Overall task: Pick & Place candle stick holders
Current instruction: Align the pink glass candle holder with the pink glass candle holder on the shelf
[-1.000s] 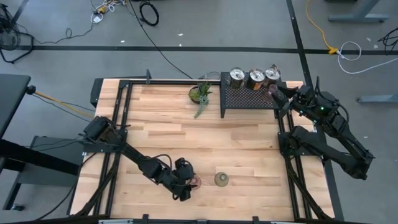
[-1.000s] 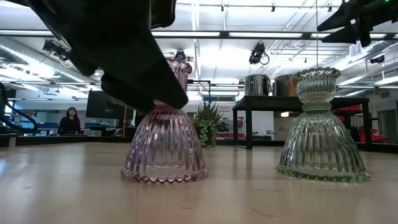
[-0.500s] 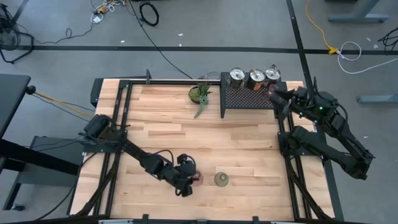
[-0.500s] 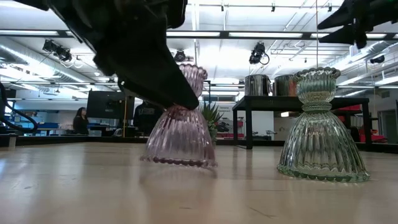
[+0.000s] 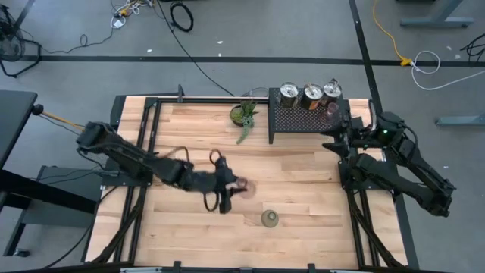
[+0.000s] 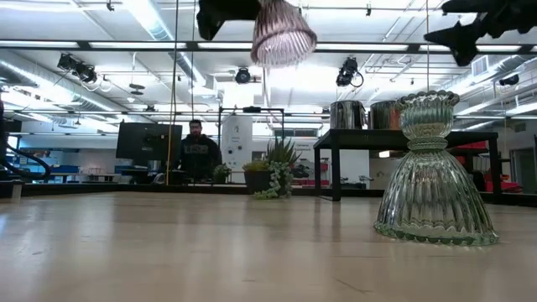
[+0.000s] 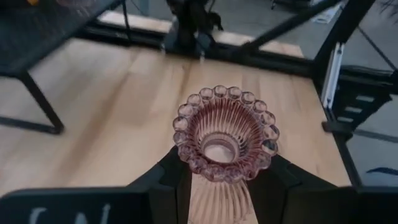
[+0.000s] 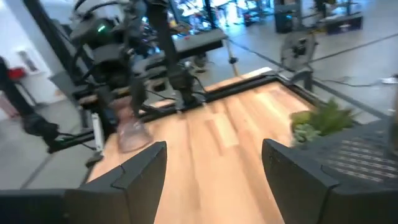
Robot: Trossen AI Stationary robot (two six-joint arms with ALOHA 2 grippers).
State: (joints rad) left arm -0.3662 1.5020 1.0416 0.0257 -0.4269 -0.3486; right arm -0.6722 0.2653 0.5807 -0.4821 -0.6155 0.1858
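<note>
My left gripper point(image 5: 236, 186) is shut on a pink glass candle stick holder point(image 5: 241, 186), held high over the table's middle; it shows at the top of the low view point(image 6: 284, 33). The olive-green glass holder point(image 5: 270, 219) stands on its flared base on the table, near the front edge. Three silver holders point(image 5: 311, 95) and another pink one point(image 5: 332, 108) stand on the black mesh rack point(image 5: 303, 120). My right gripper point(image 5: 335, 141) is open and empty in front of the rack's right end. My left gripper pinches the pink holder's ribbed body just below its beaded top rim point(image 7: 219, 182), one finger on each side. The fingers come about level from the table's left. The holder is lifted clear of the table, roughly upright, its flared base point(image 6: 285, 44) down.
A small green potted plant point(image 5: 244, 115) stands at the far edge, left of the rack. Bare wood lies between the rack and the olive-green holder. A person point(image 6: 195, 151) shows in the room beyond the table.
My left gripper has gone up and toward the table's far edge with the pink holder, which was lifted off the table and now hangs clear. My right gripper has drawn back from the rack toward the near edge, leaving the other pink holder on the rack.
</note>
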